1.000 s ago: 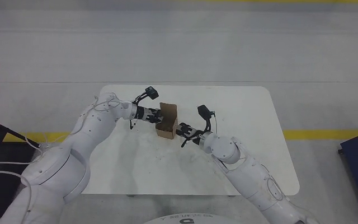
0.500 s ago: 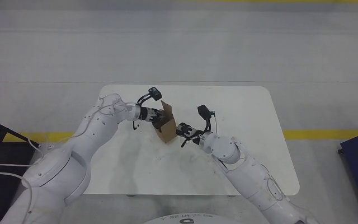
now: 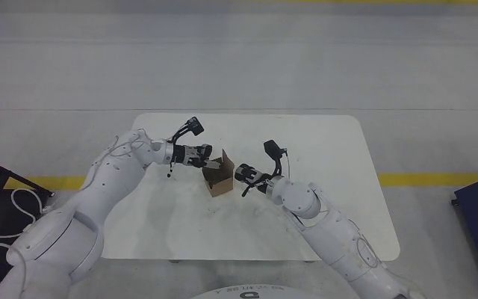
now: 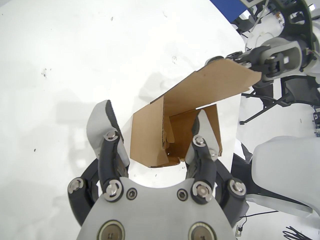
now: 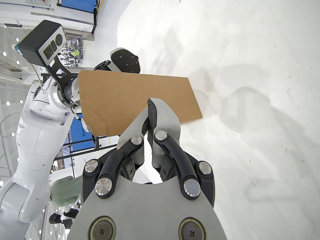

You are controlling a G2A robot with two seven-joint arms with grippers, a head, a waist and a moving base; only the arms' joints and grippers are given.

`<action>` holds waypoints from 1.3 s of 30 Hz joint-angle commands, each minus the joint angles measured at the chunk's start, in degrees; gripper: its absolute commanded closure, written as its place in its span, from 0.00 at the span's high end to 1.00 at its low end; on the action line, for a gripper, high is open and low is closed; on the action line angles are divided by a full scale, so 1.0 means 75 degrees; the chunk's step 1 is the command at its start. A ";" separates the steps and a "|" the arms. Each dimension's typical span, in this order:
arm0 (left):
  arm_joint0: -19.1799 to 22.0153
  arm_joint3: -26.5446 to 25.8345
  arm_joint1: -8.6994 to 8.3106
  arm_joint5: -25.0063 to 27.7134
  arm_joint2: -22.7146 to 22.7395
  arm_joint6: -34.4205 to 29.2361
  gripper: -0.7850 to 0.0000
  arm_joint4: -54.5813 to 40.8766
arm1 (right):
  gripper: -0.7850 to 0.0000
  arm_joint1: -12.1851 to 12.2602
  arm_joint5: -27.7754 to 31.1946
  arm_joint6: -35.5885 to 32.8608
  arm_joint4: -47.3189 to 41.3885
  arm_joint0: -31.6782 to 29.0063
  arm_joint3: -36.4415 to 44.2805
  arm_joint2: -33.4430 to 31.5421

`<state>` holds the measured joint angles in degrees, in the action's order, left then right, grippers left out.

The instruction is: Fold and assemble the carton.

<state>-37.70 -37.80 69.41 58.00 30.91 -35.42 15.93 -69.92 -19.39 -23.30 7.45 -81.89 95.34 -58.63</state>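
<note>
Carton (image 3: 218,176) sits mid-table (image 3: 328,149), part-erected, its open mouth turned toward your left gripper (image 4: 153,109).

Left gripper: released, jaws spread wide. One finger stands outside the near wall, the other in front of the open cavity. Whether either pad touches cardboard, you cannot tell.

Right gripper (image 5: 151,108): clenched on nothing, beside the carton's outer face.

Key relation: the long flap stands between one gripper and the other, hinged at the box wall and rising to a free end, with the right gripper outside it. Your left arm is nearer the box body, your right nearer the flap tip.

Pose: both wrists are low over the table, closing on the carton from opposite sides.

Judgement: folding likely depends on the left bracing the body while the right swings the flap about its hinge.
</note>
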 commanded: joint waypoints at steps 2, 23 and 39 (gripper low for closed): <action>-0.0175 -0.0419 -0.0295 0.0001 0.0266 0.0174 1.00 -0.0075 | 0.00 -0.0001 0.0035 0.0035 -0.0001 -0.0023 -0.0008 0.0000; 0.0123 -0.0404 -0.0123 -0.2250 0.0065 -0.0689 0.66 -0.0048 | 0.00 0.0034 0.0406 -0.0446 0.1124 -0.0193 0.0172 0.0513; 0.0239 0.0389 0.0376 -0.1811 -0.0257 -0.0162 0.60 0.0553 | 0.00 -0.0226 -0.0329 -0.0119 0.0788 0.0480 -0.0412 0.0918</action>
<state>-35.79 -34.79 72.09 44.57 29.11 -37.15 19.48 -71.56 -21.74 -24.26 13.39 -78.35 92.34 -51.83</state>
